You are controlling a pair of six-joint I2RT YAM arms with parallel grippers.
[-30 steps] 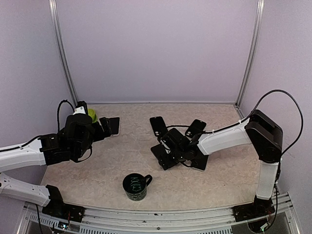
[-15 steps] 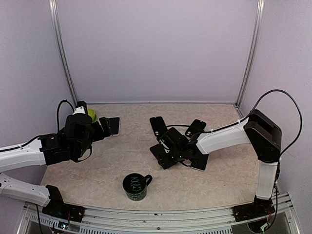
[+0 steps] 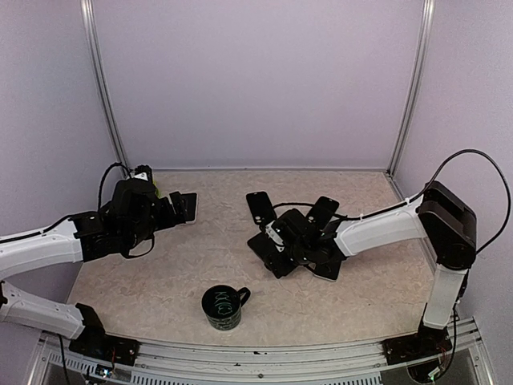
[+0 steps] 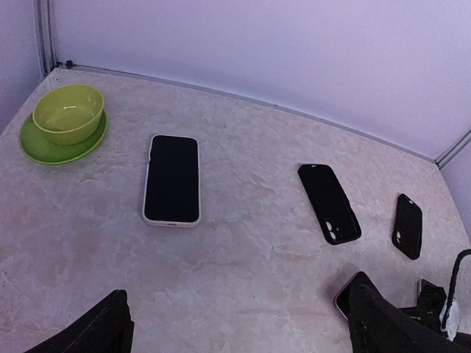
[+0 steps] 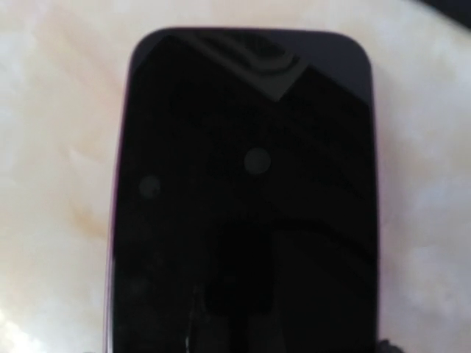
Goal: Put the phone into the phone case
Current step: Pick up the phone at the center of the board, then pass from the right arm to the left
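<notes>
Right gripper (image 3: 282, 243): it is at the phone, low over the table (image 5: 243, 198). Its wrist view shows little but a dark screen with a reddish rim, so we cannot tell whether the jaws touch it.
Phone: between the right jaws, in no case; whether they hold it we cannot tell.
Phone case (image 4: 329, 203): black and empty, just beyond the right jaws to their left. A second case (image 4: 408, 226) lies beyond them to the right.
Left gripper (image 4: 239, 327): jaws spread wide, holding nothing. A pale-rimmed phone (image 4: 171, 179) lies ahead of them.
Just changed: the right arm's elbow has swung outward and its wrist has shifted slightly. The left arm has shifted only slightly.
Meaning: we judge the right arm is at work on grasping the phone, though we cannot tell whether it has it, with the insertion still ahead.
</notes>
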